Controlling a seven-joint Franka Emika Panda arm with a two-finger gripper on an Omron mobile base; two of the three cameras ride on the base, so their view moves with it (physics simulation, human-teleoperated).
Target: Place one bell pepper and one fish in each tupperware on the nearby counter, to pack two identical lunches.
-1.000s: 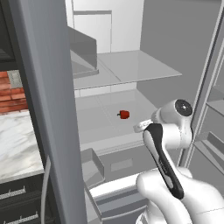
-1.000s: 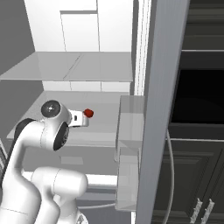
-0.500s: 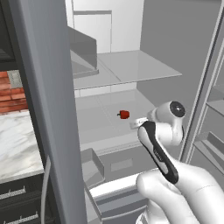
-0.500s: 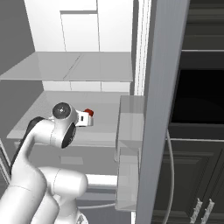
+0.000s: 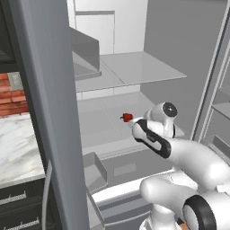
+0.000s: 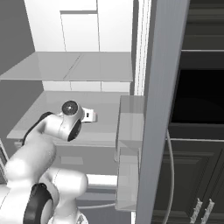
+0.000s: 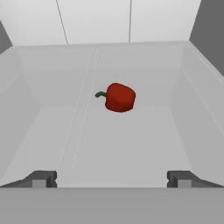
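Gripper [image 7: 111, 179] gaped wide, empty, facing small red bell pepper with green stem [image 7: 119, 97] lying on pale grey fridge shelf [image 7: 131, 144]. Risk: round pepper could roll if nudged off-centre.

Bare shelf [image 7: 113, 148] between end effector [image 7: 111, 178] and bell pepper [image 7: 120, 97]; path unobstructed.

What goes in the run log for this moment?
pincer: open, empty | bell pepper: on fridge shelf, ahead of pincer, untouched | phase: reaching

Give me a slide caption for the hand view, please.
Open gripper faces a red pepper lying on a fridge shelf.
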